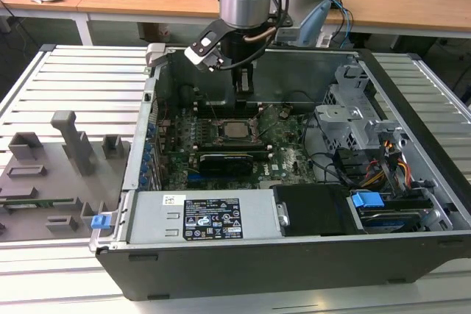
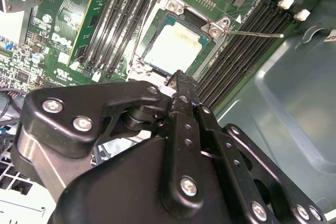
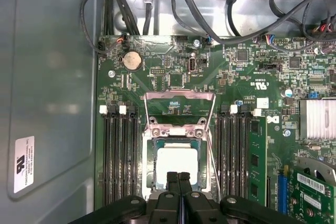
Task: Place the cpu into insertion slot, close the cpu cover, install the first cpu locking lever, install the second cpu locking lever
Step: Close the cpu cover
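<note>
The cpu (image 3: 177,162) lies flat in the insertion slot (image 3: 148,161), its pale square face showing inside the silver rim. In the second wrist view the cpu (image 2: 173,45) sits just beyond my fingertips. The cpu cover (image 3: 179,96) stands swung up and open on its hinge at the drive cage side of the socket. A thin wire locking lever (image 2: 252,34) sticks out beside the socket, unlatched. My gripper (image 3: 179,178) hovers over the socket, fingers shut together with nothing between them. In the exterior view the gripper (image 1: 245,90) hangs above the cpu (image 1: 235,129).
Black memory slots (image 3: 118,156) flank the socket on both sides. A black graphics card (image 1: 232,159) lies just in front of it, and a bundle of cables (image 3: 157,3) runs to the right. The case wall (image 3: 47,103), drive cage (image 1: 353,108) and power supply (image 1: 199,218) enclose the board.
</note>
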You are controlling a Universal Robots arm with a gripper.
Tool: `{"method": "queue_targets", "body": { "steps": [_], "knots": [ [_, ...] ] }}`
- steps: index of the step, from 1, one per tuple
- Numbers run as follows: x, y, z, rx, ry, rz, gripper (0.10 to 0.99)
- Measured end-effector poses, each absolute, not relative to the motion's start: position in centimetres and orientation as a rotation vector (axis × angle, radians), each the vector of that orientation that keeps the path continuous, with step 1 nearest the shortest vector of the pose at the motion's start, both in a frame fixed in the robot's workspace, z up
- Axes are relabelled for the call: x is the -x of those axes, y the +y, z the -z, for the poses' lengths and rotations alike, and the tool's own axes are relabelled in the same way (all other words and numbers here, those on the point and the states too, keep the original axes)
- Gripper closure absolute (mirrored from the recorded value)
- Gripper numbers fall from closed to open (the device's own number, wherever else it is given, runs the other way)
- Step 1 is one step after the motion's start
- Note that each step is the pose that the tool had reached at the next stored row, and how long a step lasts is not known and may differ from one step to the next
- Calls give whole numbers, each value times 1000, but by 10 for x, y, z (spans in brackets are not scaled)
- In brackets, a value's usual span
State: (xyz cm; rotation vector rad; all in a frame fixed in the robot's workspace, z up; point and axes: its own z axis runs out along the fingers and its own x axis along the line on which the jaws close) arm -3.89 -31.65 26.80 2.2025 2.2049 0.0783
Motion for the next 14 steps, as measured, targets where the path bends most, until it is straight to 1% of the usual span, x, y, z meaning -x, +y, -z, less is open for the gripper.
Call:
{"method": "queue_targets", "body": {
  "steps": [7,14],
  "knots": [
    [39,-316,-276,-2202,2205,-78,980],
    [26,-316,-276,-2202,2205,-78,980]
  ]
}}
